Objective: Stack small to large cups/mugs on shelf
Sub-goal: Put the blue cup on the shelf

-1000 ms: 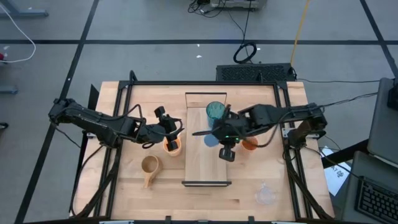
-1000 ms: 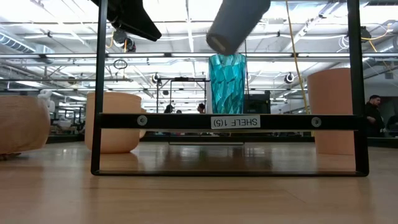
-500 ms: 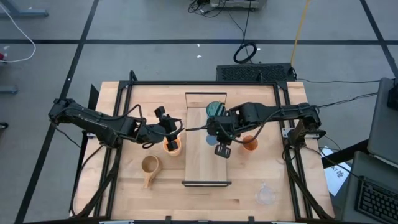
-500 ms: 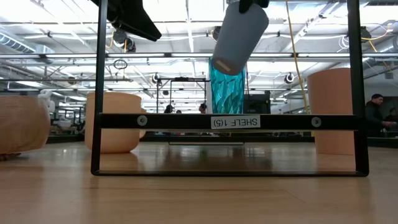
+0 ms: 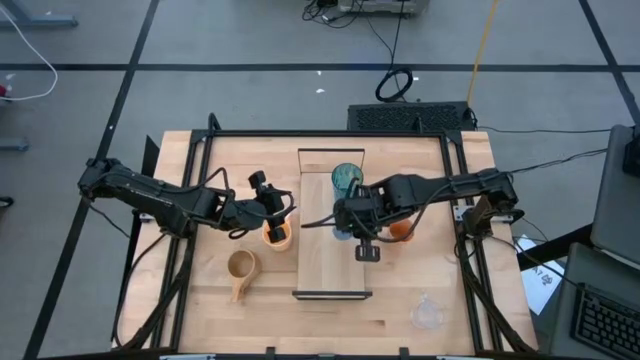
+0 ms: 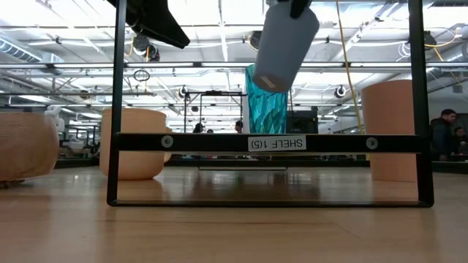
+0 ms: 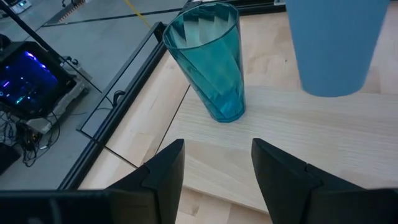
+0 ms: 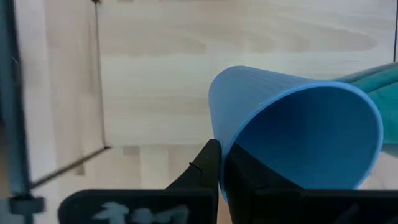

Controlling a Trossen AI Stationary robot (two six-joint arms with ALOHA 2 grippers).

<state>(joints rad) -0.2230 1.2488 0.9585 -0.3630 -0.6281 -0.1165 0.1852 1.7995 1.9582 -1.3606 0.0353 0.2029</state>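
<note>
Item: blue cup, plain tapered tumbler, no handle. I read it as light, thin-walled and smooth, stiff enough to keep its shape under a rim pinch but apt to swing or slip, since only a narrow strip of wall is trapped; a firmer hold would be across the body, though the rim pinch leaves the base free for setting down. Location: in the air over the shelf, just toward 6 o'clock of the teal tumbler, which stands upright at the shelf's 12 o'clock end; in the low view the cup hangs tilted, base lowest, clear of the board. Holder: my right gripper, fingers fully closed with the cup's rim wall pinched between them, one finger inside the mouth and one outside. Right arm pose: reaching in from 3 o'clock, stretched high above the table, wrist over the shelf's middle. My left gripper has its fingers part open and holds nothing; it hovers at the shelf's 9 o'clock side by the orange cup, pointed at the tumbler. Also off the shelf: orange mug at 3 o'clock, tan handled mug at 8 o'clock, clear glass at 5 o'clock.
</note>
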